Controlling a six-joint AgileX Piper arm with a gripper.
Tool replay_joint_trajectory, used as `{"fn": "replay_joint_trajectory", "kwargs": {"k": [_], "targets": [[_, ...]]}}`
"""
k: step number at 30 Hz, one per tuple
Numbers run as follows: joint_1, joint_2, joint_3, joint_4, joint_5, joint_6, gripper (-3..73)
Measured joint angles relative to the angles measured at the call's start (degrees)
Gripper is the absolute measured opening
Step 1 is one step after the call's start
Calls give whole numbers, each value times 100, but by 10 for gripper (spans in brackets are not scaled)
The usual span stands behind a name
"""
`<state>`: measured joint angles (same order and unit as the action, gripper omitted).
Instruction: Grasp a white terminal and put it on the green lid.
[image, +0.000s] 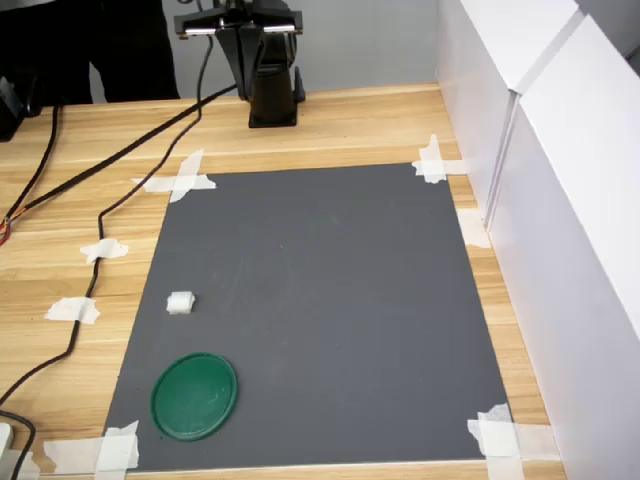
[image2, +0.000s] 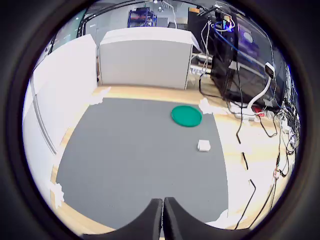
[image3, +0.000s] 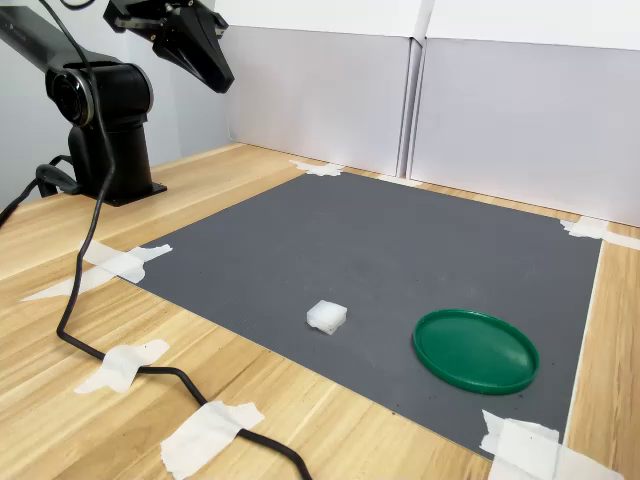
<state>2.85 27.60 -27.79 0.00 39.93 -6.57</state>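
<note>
A small white terminal (image: 180, 302) lies on the grey mat (image: 330, 300), near the first exterior view's left edge of it. In the second exterior view the white terminal (image3: 326, 316) is left of the green lid (image3: 475, 350). The green lid (image: 194, 395) is a flat dark-green disc at the mat's near left corner in the first exterior view, a short gap from the terminal. My gripper (image3: 220, 80) hangs high in front of the arm's base, far from both. In the wrist view the gripper (image2: 163, 201) is shut with nothing held, and the terminal (image2: 203, 145) and lid (image2: 186, 115) lie far ahead.
White panels (image: 560, 150) wall in the mat on the first exterior view's right. Black cables (image: 100, 215) run over the wooden table on the first exterior view's left, among white tape scraps (image: 72, 310). The arm's base (image: 272, 90) stands behind the mat. A person in dark clothes (image: 100, 50) stands at the back.
</note>
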Motion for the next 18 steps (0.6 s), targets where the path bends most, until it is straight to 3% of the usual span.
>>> {"fn": "replay_joint_trajectory", "kwargs": {"k": [10,18], "targets": [[0,1615,-1278,-388,1407,-170,-16],[-102,3126,-2134,-361,1703,-777,-11]]}}
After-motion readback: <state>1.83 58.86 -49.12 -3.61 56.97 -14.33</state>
